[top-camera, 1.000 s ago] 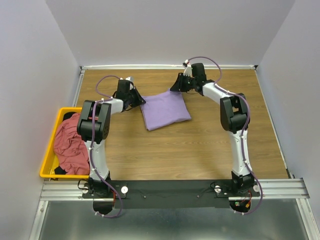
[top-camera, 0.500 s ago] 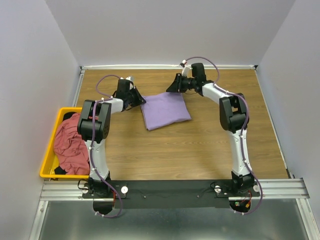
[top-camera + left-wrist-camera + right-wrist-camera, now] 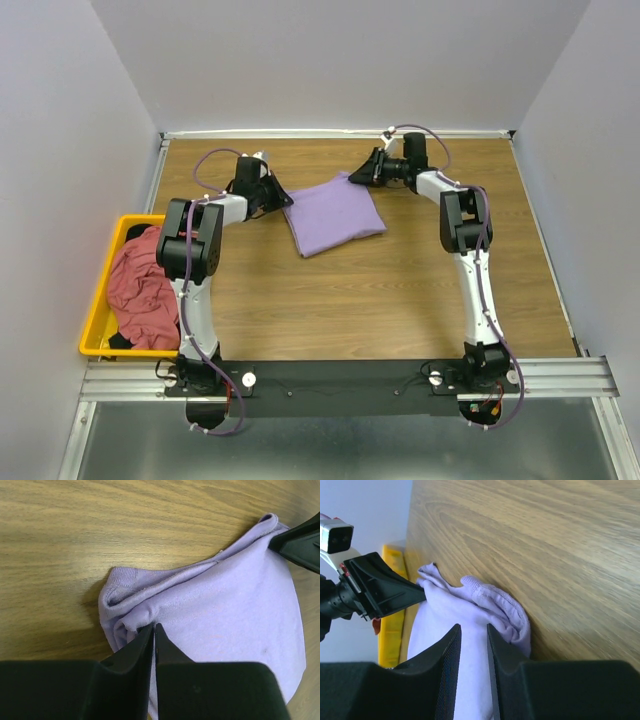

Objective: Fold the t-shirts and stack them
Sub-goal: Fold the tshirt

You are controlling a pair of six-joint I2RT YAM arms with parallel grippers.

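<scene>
The lavender-purple t-shirt (image 3: 335, 212) lies folded flat on the wooden table at mid-back. My left gripper (image 3: 283, 201) is at its left corner; in the left wrist view its jaws (image 3: 153, 626) are shut, pinching the puckered cloth (image 3: 225, 610). My right gripper (image 3: 362, 176) is at the shirt's far corner. In the right wrist view (image 3: 474, 626) its jaws stand slightly apart over the cloth (image 3: 470, 605), with the rolled edge just right of them. The dusty red-pink t-shirt (image 3: 140, 285) lies heaped in the bin, with a bit of the dark one (image 3: 118, 341) under it.
The yellow plastic bin (image 3: 98, 305) hangs at the table's left edge and also shows in the right wrist view (image 3: 392, 630). White walls close the back and sides. The metal rail (image 3: 350, 375) with both arm bases runs along the near edge.
The right gripper has drawn back to the right, and the shirt's far corner has shifted slightly with it. The left gripper has barely moved.
</scene>
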